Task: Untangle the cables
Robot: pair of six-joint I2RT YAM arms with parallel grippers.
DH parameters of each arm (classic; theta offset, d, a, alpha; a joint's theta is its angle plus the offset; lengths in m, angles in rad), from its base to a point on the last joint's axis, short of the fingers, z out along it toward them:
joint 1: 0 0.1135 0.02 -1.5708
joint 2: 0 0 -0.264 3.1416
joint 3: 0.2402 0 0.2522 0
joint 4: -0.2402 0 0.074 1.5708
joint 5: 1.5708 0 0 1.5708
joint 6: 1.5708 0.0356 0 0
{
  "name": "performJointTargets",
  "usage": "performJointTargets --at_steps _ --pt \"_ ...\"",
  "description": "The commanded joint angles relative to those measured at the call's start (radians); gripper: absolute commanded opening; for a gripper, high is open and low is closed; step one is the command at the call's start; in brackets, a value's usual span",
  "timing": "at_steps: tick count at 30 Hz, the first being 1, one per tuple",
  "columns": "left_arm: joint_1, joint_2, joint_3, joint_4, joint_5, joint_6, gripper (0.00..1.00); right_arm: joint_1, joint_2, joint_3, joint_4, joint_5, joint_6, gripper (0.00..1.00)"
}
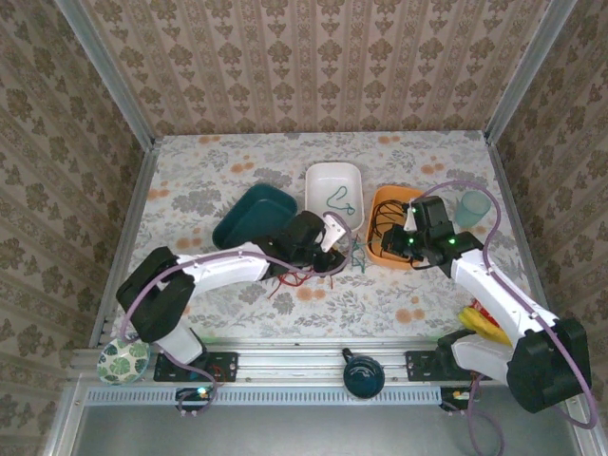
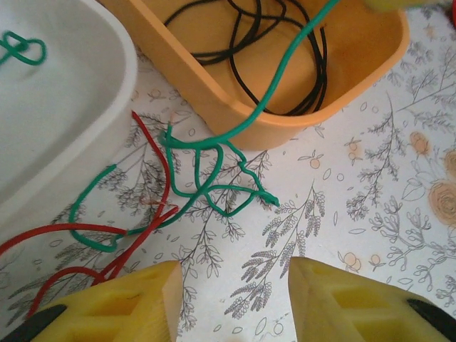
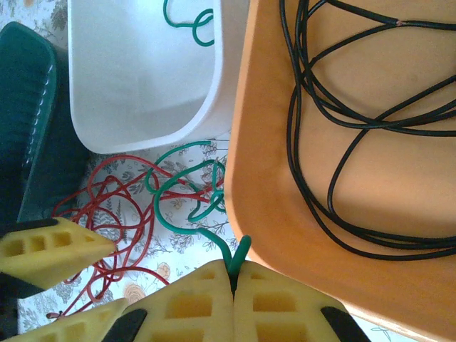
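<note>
A green cable (image 2: pixel 214 178) lies looped on the tablecloth, crossing red cables (image 2: pixel 153 206). It rises over the rim of the orange tray (image 2: pixel 235 121), and my right gripper (image 3: pixel 233 269) is shut on it above that tray's near rim. Black cables (image 3: pixel 335 128) lie coiled inside the orange tray (image 3: pixel 263 185). A short green piece (image 3: pixel 189 18) rests in the white tray (image 3: pixel 142 78). My left gripper (image 2: pixel 235 285) hangs open over bare cloth just short of the green loops, with nothing between its fingers. From above, the left gripper (image 1: pixel 340 237) and right gripper (image 1: pixel 407 231) flank the green cable (image 1: pixel 356 256).
A dark teal tray (image 1: pixel 252 218) sits left of the white tray (image 1: pixel 334 171). A teal cup (image 1: pixel 473 207) stands at the right. A patterned bowl (image 1: pixel 123 361), a dark round object (image 1: pixel 364 375) and a yellow item (image 1: pixel 484 328) lie along the near edge.
</note>
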Motion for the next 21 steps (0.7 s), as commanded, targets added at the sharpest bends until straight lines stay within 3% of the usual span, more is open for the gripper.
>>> performJointTargets --at_steps 1,6,12,14,16,18,21 --pt "-0.008 0.075 0.053 0.029 0.026 0.034 0.44 -0.022 0.007 0.004 -0.006 -0.046 0.029 0.01" --pt "-0.014 0.170 0.129 0.049 0.031 0.041 0.49 -0.039 -0.002 -0.011 -0.003 -0.070 0.037 0.01" --pt "-0.019 0.241 0.151 0.119 -0.139 0.041 0.68 -0.048 -0.012 -0.026 0.005 -0.108 0.041 0.01" --pt "-0.018 0.260 0.165 0.124 -0.145 0.044 0.68 -0.049 -0.014 -0.030 0.005 -0.115 0.040 0.01" --pt "-0.017 0.277 0.177 0.131 -0.125 0.045 0.63 -0.049 -0.016 -0.033 0.005 -0.119 0.042 0.01" --pt "-0.016 0.295 0.193 0.129 -0.093 0.046 0.51 -0.049 -0.017 -0.033 0.004 -0.121 0.042 0.01" --pt "-0.013 0.310 0.203 0.130 -0.048 0.040 0.24 -0.050 -0.019 -0.033 -0.001 -0.121 0.043 0.01"
